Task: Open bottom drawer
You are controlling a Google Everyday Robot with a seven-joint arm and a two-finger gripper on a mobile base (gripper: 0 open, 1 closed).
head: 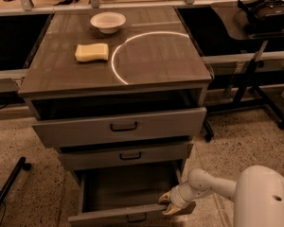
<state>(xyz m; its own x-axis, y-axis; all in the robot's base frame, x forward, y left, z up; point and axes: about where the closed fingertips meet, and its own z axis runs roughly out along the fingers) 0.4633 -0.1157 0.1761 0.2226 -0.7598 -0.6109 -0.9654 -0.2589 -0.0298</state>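
The bottom drawer (104, 218) is pulled well out of the grey cabinet, and its dark inside (128, 188) shows. Its small dark bar handle (136, 218) sits at the frame's lower edge. My gripper (167, 204) is at the right end of the drawer's front panel, to the right of the handle. Its two yellowish fingertips (164, 197) stand apart, one above the front's top edge and one below. The white arm (213, 183) reaches in from the lower right.
The middle drawer (128, 155) and the top drawer (118, 126) both stand slightly out. A yellow sponge (92, 52) and a white bowl (108, 21) lie on the cabinet top. A side table with a headset (267, 11) stands at the right. A black stand leg (7, 188) is on the floor at the left.
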